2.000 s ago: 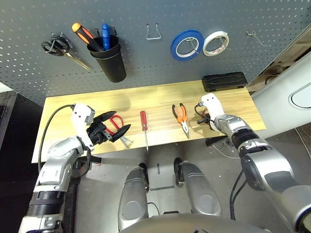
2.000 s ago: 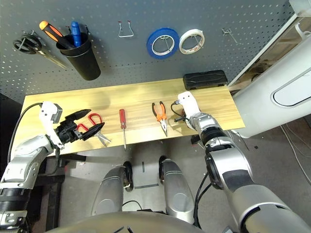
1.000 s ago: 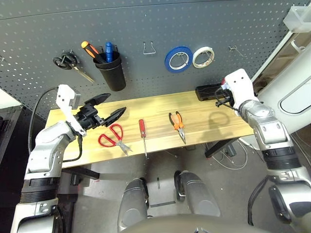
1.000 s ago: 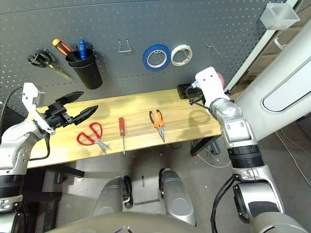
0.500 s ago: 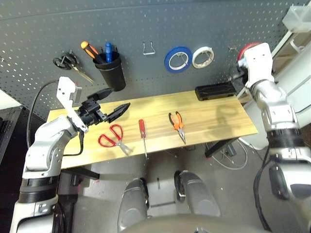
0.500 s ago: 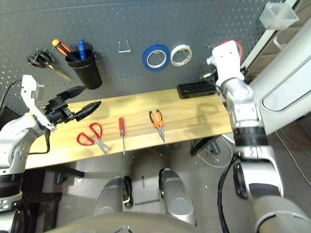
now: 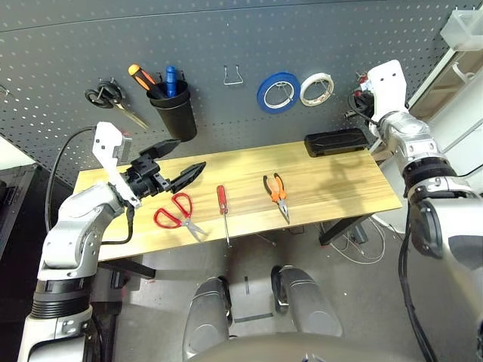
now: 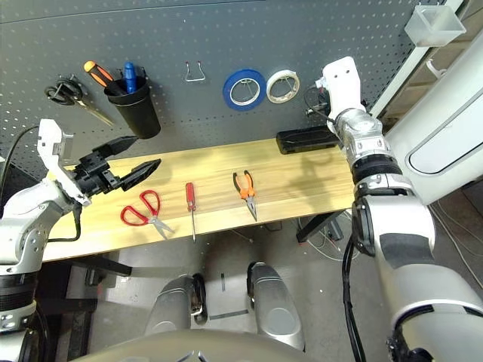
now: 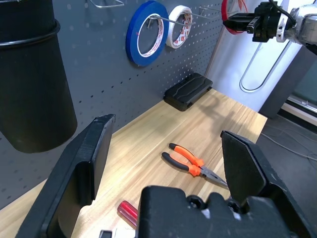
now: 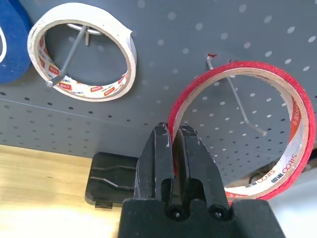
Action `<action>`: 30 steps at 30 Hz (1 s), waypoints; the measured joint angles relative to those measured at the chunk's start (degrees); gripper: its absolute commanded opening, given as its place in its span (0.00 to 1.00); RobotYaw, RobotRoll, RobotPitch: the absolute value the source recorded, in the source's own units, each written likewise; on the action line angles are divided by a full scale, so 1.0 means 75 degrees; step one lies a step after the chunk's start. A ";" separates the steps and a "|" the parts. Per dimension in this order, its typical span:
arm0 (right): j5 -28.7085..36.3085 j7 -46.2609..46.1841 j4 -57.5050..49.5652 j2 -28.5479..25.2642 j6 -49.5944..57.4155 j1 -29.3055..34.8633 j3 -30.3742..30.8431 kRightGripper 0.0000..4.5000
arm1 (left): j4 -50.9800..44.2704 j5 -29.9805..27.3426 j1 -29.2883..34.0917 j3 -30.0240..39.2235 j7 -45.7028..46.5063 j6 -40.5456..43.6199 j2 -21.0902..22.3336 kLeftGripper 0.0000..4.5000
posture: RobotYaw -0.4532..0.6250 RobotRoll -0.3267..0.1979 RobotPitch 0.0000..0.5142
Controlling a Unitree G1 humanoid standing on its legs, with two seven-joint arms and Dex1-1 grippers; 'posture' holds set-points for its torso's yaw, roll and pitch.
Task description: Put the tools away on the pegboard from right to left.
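Note:
My right gripper [image 10: 173, 131] is up at the pegboard [image 7: 226, 38], shut on the left rim of the thin red tape ring [image 10: 247, 67]. The far-right hook [image 10: 242, 111] passes through the ring's opening. On the wooden table [image 7: 339, 181] lie the orange-and-black pliers [image 7: 277, 190], the red-handled screwdriver [image 7: 223, 204] and the red-handled scissors [image 7: 172, 211]. My left gripper [image 7: 185, 157] hovers open just above and left of the scissors, holding nothing.
A blue tape roll [image 7: 278, 81] and a white one [image 7: 317, 79] hang left of the red ring. An empty wire hook [image 7: 234, 74], a black cup [image 7: 173, 105] with two screwdrivers and black-handled scissors [image 7: 106, 96] hang further left. A black case [image 7: 337, 142] lies at the table's back right.
My right arm has lifted the red tape ring from the table up to the board and brought it over the far-right hook. The left gripper has risen a little and stayed open.

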 measured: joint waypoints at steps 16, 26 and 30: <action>0.0082 0.0452 -0.0977 -0.0206 -0.0098 0.0276 -0.0012 0.99 | 0.0116 0.0023 -0.0013 -0.0142 -0.0119 -0.0050 -0.0056 1.00 | 0.38 0.62 0.20; 0.1538 0.2858 -0.6380 -0.1482 0.4831 0.2280 -0.0101 0.99 | 0.0409 0.0152 -0.0038 -0.0328 -0.0309 -0.0077 -0.0017 1.00 | 0.35 0.62 0.27; 0.1925 0.2935 -0.7583 -0.1663 0.6514 0.2583 -0.0160 0.99 | 0.0597 0.0314 -0.0014 -0.0462 -0.0360 -0.0078 0.0092 1.00 | 0.35 0.62 0.30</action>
